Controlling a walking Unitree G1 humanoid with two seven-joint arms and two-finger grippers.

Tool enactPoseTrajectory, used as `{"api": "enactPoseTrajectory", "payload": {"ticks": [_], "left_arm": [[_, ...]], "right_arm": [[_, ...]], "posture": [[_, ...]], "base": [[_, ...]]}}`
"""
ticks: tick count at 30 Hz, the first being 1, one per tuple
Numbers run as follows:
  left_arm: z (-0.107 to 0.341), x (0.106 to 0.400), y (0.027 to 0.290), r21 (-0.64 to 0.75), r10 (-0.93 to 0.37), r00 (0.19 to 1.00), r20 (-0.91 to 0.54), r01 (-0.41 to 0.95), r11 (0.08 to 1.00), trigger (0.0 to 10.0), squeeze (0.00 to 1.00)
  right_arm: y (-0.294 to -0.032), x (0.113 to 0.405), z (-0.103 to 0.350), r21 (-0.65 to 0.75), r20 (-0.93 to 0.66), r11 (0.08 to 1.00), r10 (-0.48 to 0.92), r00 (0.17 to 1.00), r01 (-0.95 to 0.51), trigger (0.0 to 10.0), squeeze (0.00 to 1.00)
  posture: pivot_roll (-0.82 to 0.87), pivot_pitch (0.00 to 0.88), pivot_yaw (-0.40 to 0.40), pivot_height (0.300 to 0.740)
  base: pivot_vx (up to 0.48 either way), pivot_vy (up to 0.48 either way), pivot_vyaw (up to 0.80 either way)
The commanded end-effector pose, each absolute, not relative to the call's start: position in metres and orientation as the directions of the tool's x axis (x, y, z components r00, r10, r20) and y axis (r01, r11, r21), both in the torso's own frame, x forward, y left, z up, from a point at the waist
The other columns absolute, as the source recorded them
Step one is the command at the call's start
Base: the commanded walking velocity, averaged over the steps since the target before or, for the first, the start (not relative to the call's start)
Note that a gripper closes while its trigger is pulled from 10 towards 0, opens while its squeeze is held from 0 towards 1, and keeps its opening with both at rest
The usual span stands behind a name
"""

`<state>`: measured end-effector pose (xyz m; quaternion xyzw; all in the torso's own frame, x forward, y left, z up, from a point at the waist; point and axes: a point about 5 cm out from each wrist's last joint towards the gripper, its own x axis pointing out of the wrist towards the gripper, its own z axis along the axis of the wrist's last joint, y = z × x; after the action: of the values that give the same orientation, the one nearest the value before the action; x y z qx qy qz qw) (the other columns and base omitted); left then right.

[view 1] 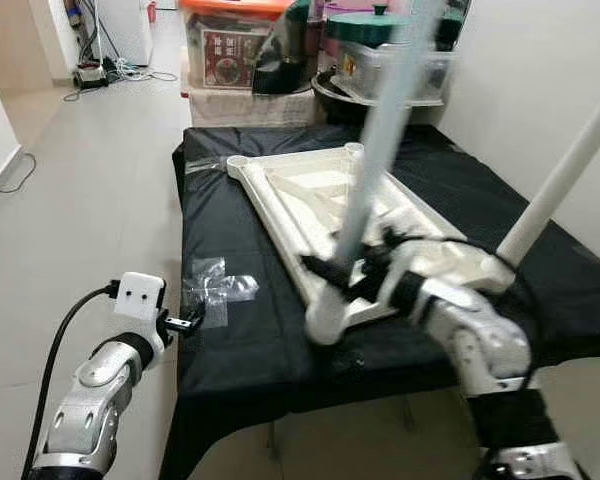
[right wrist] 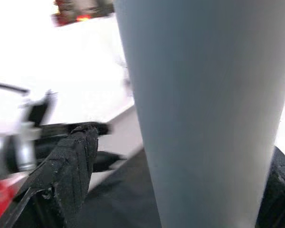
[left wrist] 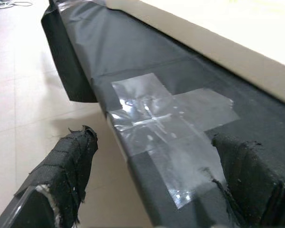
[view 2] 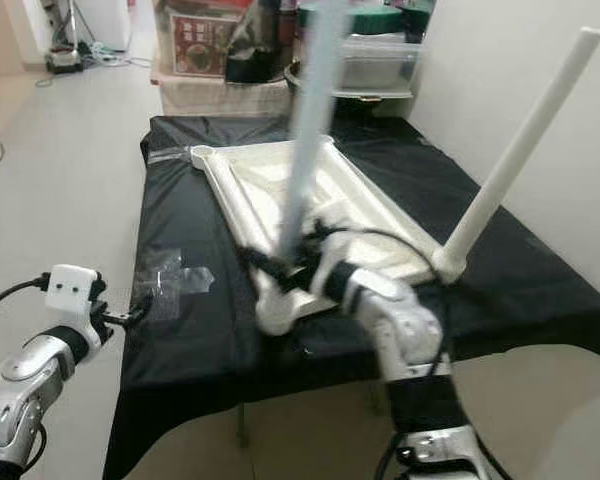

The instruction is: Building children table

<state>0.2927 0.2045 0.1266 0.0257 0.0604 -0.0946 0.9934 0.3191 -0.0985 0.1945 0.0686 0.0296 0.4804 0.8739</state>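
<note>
- White tabletop [view 1: 330, 215] lies upside down on the black cloth [view 1: 240, 330], its near corner close to the cloth's front edge; bare floor [view 1: 90, 180] to 9 o'clock.
- Right gripper [view 1: 345, 270] is clamped round a pale blue leg [view 1: 380, 140] standing at that near corner.
- A white leg [view 2: 515, 160] is fitted at the 3 o'clock corner.
- Left gripper [view 1: 185, 323], fingers [left wrist: 69, 166] apart and empty, sits at the cloth's left edge by clear tape [view 1: 215, 285].
</note>
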Motion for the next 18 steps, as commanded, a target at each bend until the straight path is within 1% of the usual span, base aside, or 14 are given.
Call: {"api": "enactPoseTrajectory", "payload": {"ticks": [1,3,4,6,7,8,9,11,12,13,15,16,17,18], "left_arm": [[0.125,0.292,0.205,0.053,-0.187,0.973,-0.133,0.195,0.979,10.0,0.00],[0.125,0.292,0.205,0.053,-0.185,0.974,-0.132,0.193,0.980,10.0,0.00],[0.125,0.291,0.205,0.053,-0.184,0.974,-0.133,0.193,0.980,10.0,0.00],[0.124,0.290,0.205,0.053,-0.184,0.974,-0.134,0.193,0.980,10.0,0.00],[0.124,0.290,0.204,0.051,-0.184,0.974,-0.135,0.193,0.980,10.0,0.00],[0.123,0.289,0.204,0.051,-0.183,0.974,-0.136,0.192,0.980,10.0,0.00],[0.123,0.289,0.204,0.051,-0.183,0.974,-0.136,0.192,0.980,10.0,0.00],[0.122,0.287,0.205,0.050,-0.180,0.974,-0.139,0.189,0.981,10.0,0.00],[0.122,0.287,0.206,0.050,-0.180,0.974,-0.140,0.188,0.981,10.0,0.00],[0.122,0.287,0.206,0.050,-0.180,0.974,-0.140,0.188,0.981,10.0,0.00],[0.121,0.286,0.206,0.051,-0.180,0.973,-0.142,0.189,0.981,10.0,0.00],[0.121,0.286,0.205,0.051,-0.181,0.973,-0.143,0.190,0.980,10.0,0.00],[0.121,0.286,0.205,0.051,-0.182,0.973,-0.143,0.191,0.980,10.0,0.00],[0.121,0.286,0.205,0.051,-0.182,0.973,-0.143,0.191,0.980,10.0,0.00]], "right_arm": [[-0.094,0.321,0.192,0.135,0.016,0.488,0.869,0.494,-0.862,10.0,0.00],[-0.092,0.325,0.192,0.117,0.018,0.487,0.871,0.492,-0.866,10.0,0.00],[-0.092,0.332,0.192,0.098,0.015,0.511,0.857,0.515,-0.854,8.2,0.00],[-0.092,0.337,0.192,0.087,0.012,0.529,0.846,0.532,-0.844,8.2,0.00],[-0.095,0.345,0.190,0.080,-0.005,0.590,0.806,0.591,-0.804,0.0,0.00],[-0.101,0.354,0.188,0.080,-0.021,0.659,0.752,0.659,-0.748,0.0,0.00],[-0.101,0.354,0.188,0.080,-0.021,0.659,0.752,0.659,-0.748,0.0,0.00],[-0.117,0.367,0.182,0.103,-0.049,0.812,0.581,0.813,-0.574,0.0,0.00],[-0.123,0.370,0.180,0.114,-0.056,0.857,0.510,0.858,-0.502,0.0,0.00],[-0.123,0.370,0.180,0.114,-0.056,0.857,0.510,0.858,-0.502,0.0,0.00],[-0.141,0.373,0.172,0.110,-0.098,0.948,0.310,0.946,-0.299,0.0,0.00],[-0.154,0.371,0.165,0.091,-0.136,0.984,0.166,0.977,-0.154,0.0,0.00],[-0.164,0.370,0.160,0.074,-0.159,0.996,0.066,0.985,-0.054,0.0,0.00],[-0.164,0.370,0.160,0.074,-0.159,0.996,0.066,0.985,-0.054,0.0,0.00]], "posture": [[0.09,0.000,-0.125,0.740],[0.10,0.000,-0.130,0.740],[0.10,0.000,-0.132,0.740],[0.10,0.000,-0.133,0.740],[0.10,0.000,-0.136,0.740],[0.10,0.000,-0.137,0.740],[0.10,0.000,-0.137,0.740],[0.10,0.000,-0.136,0.740],[0.10,0.000,-0.136,0.740],[0.10,0.000,-0.136,0.740],[0.10,0.000,-0.134,0.740],[0.10,0.000,-0.134,0.740],[0.10,0.000,-0.134,0.740],[0.10,0.000,-0.134,0.740]], "base": [[0.000,0.000,0.00],[0.000,0.000,0.00],[0.000,0.000,0.00],[0.000,0.000,0.00],[0.000,0.000,0.00],[0.000,0.000,0.00],[0.000,0.000,0.00],[0.000,0.000,0.00],[0.000,0.000,0.00],[0.000,0.000,0.00],[0.000,0.000,0.00],[0.000,0.000,0.00],[0.000,0.000,0.00],[0.000,0.000,0.00]]}}
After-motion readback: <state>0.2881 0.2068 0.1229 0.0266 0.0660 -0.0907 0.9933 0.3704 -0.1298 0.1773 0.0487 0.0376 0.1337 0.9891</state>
